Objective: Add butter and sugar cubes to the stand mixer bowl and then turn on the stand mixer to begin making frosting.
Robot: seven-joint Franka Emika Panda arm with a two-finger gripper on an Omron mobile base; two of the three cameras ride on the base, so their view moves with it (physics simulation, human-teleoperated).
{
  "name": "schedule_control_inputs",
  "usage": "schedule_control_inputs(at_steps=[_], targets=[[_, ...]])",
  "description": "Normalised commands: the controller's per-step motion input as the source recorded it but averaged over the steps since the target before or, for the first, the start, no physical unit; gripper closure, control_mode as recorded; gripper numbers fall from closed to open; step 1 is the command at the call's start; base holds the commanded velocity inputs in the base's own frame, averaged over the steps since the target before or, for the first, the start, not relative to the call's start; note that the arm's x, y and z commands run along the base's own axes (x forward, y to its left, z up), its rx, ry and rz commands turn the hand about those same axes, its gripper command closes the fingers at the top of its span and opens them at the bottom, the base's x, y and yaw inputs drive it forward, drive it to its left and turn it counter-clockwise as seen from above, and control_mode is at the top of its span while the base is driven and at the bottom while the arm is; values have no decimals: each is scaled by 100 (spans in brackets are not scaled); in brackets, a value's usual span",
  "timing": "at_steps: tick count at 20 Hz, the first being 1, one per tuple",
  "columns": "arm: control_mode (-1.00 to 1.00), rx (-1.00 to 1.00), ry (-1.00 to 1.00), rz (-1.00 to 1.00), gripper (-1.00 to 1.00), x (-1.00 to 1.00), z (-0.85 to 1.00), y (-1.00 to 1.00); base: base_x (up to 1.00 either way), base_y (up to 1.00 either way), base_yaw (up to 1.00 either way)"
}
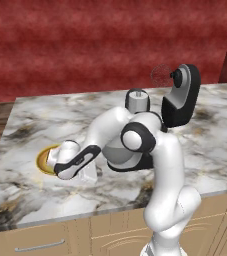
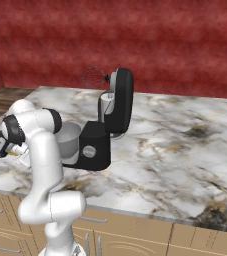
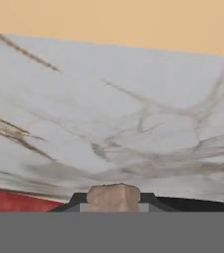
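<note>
The butter, a tan-brown block, sits right between the two dark fingers at the bottom of the hand view, one finger against each side of it; the fingers are drawn in close on it and have it in their hold. Beyond it in that view lies the grey-veined marble counter.

In the left base view the hand is low over the yellow plate at the left part of the counter, and the arm's own links cover the butter and the fingers there. Only the plate's left rim shows past the wrist.

The stand mixer bowl, round and grey, stands to the right of the hand, seated on the black foot of the stand mixer. The mixer's head is tipped up and back, so the wire whisk hangs in the air well above the bowl. A round grey knob shows on the mixer's black side.

Light wooden cabinet fronts run below the counter, and a red wall stands behind it.
</note>
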Motion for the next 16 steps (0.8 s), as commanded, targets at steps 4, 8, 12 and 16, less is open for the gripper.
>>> schedule_control_inputs(at_steps=[4, 8, 12, 16], targets=[[-100, 2, -11, 0, 100, -100, 74, 0, 0, 0, 0], [-100, 8, -17, 0, 100, -86, 100, 0, 0, 0, 0], [-100, 12, -16, 0, 100, -59, 100, 0, 0, 0, 0], [-100, 17, -10, 0, 100, -16, 100, -14, 0, 0, 0]])
